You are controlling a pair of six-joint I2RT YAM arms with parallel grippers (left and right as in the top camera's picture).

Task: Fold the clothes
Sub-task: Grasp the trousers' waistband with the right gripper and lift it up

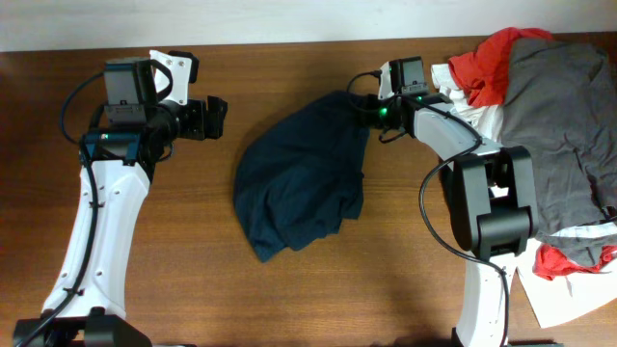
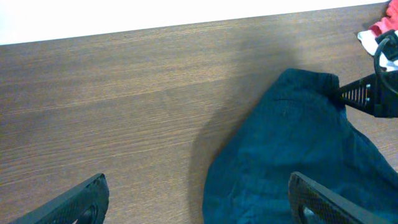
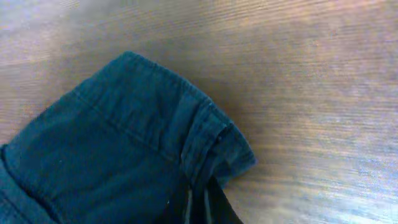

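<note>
1. The navy shorts (image 1: 299,183) are lying crumpled around the middle of the desk, a bit toward the far edge. It's one bunched dark lump, with the waistband end pointing at the far right corner.
2. The right gripper (image 1: 367,109) has its jaws pinched closed on that waistband corner.
3. The right wrist cam shows the details: the stitched waistband (image 3: 155,118) curled over on itself, and the dark fingertips (image 3: 222,210) clamped on the hem at the bottom of the shot.
4. The left gripper (image 1: 214,114) hangs over bare wood toward the far left corner, well apart from the shorts. Its jaws are spread wide with nothing between them. Its own wrist cam shows both fingers (image 2: 78,202) at the bottom edge, and it also catches the other gripper's grab from the side.
5. The overhead shows the pile of clothes (image 1: 559,125) along the right edge. There's a grey garment on top, with red (image 1: 492,63) and white (image 1: 569,289) bits poking out from under it.
6. The desk (image 1: 193,241) is dark brown wood grain, with a pale wall (image 1: 289,19) strip past the far edge.
</note>
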